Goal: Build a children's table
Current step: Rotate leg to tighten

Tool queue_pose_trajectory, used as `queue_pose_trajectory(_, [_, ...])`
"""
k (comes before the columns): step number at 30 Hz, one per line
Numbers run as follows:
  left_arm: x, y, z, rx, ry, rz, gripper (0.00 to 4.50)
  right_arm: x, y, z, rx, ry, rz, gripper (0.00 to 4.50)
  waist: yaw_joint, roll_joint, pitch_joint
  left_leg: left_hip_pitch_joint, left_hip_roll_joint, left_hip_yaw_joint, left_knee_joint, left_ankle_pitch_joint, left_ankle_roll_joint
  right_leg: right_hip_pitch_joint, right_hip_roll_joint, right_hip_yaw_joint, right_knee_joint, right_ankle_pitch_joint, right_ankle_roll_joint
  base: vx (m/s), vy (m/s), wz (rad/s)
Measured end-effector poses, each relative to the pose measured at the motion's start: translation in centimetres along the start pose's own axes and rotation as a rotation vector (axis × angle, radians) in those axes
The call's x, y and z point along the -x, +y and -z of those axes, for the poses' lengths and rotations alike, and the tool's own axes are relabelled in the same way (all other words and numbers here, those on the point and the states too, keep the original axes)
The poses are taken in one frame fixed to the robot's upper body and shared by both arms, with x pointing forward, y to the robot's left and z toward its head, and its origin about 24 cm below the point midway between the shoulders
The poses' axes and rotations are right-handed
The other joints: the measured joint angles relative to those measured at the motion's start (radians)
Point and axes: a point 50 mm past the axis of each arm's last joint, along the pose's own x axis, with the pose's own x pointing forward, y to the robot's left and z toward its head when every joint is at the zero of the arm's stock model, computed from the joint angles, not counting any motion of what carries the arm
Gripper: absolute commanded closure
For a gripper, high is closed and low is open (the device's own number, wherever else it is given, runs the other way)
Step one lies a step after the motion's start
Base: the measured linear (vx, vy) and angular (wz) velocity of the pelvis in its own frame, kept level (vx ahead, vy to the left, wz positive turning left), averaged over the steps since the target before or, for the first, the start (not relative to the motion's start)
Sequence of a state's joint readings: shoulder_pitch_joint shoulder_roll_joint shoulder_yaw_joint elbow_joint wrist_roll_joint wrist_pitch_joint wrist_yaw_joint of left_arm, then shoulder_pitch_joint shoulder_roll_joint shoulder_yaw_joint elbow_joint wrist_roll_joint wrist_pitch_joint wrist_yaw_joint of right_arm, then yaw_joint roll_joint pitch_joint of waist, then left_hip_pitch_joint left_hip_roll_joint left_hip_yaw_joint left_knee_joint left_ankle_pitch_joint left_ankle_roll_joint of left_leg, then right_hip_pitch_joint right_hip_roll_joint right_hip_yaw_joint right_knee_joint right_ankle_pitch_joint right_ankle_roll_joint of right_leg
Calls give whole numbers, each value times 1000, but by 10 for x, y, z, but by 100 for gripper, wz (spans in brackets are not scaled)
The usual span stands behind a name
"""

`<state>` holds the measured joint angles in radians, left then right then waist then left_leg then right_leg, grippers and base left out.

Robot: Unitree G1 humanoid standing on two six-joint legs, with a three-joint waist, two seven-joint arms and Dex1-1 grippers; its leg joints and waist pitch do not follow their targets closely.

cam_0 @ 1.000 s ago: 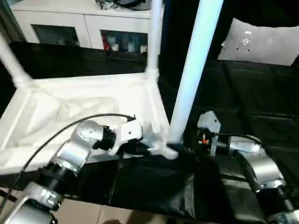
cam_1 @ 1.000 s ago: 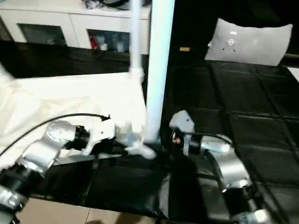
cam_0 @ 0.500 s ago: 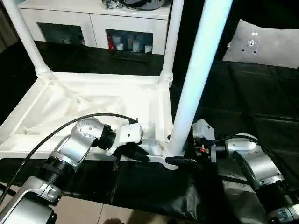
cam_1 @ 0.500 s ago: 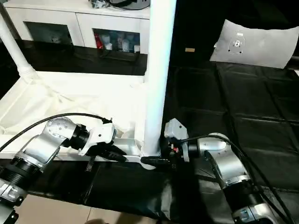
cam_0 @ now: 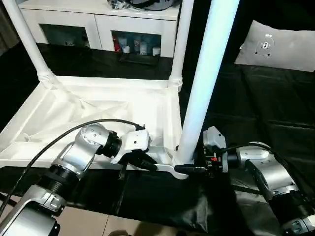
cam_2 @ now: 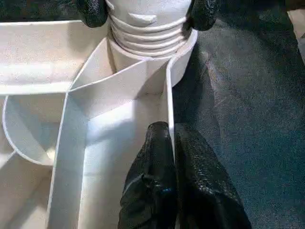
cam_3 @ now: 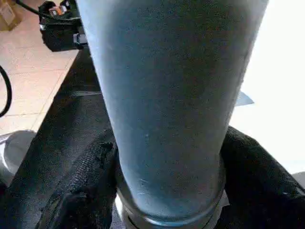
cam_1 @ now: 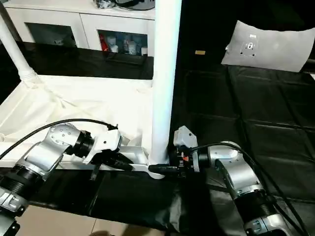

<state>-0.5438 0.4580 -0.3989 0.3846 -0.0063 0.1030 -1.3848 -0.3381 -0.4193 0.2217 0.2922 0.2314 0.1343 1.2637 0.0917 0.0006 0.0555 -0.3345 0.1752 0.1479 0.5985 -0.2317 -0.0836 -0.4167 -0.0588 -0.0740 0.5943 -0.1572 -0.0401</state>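
At centre, the right pincer [cam_0: 189, 169] clasps the near leg [cam_0: 199, 93] (top cut off); the left pincer [cam_2: 172, 143], closed, pinches the tabletop's rim [cam_2: 168, 102].

3 legs [cam_0: 204, 88], 1 tabletop [cam_0: 98, 110], 2 pincers [cam_0: 189, 168].

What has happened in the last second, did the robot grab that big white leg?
Yes: the right gripper has closed in on the base of the near leg, and its black fingers now press it on both sides. The view has also tilted, and the other legs have shifted with the table. The left gripper stays pinched on a rib of the upturned table top, and the leg stays upright in its corner socket.
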Motion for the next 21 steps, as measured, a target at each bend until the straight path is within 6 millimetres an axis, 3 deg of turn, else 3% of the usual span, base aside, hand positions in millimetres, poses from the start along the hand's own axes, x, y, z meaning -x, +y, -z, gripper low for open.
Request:
queue_pose_trajectory(6, [-3, 6, 3, 94, -22, -156, 450, -10, -3, 2, -129, -55, 207, 181, -6, 0, 0, 3, 0, 0, 1, -1, -6, 3, 0, 0, 0, -2, 4, 0, 0, 0])
queue_pose_trajectory(13, [-24, 19, -6, 230, -48, -421, 450, -31, -21, 1, -244, -143, 668, 182, -48, 2, -2, 4, -1, 0, 1, 1, -6, 5, 0, 0, -7, -3, 5, 0, 0, 0])
queue_pose_trajectory(18, [-45, 25, -18, 274, -67, -552, 450, -37, -33, -4, -262, -128, 872, 182, -58, 5, -4, 3, -1, 0, 0, 2, -4, 8, 0, 0, -13, -3, 5, 0, 0, 0])
queue_pose_trajectory(20, [-52, 25, -22, 276, -71, -580, 450, -36, -36, -3, -265, -133, 917, 127, -56, 7, -5, 3, -1, 0, -1, 1, -3, 9, 0, 1, -14, -3, 5, 0, 0, 0])
queue_pose_trajectory(21, [-54, 25, -23, 277, -72, -583, 450, -36, -36, -4, -260, -134, 928, 127, -55, 7, -5, 2, -1, 0, -1, 1, -2, 9, 0, 1, -14, -2, 5, 0, 0, 0])
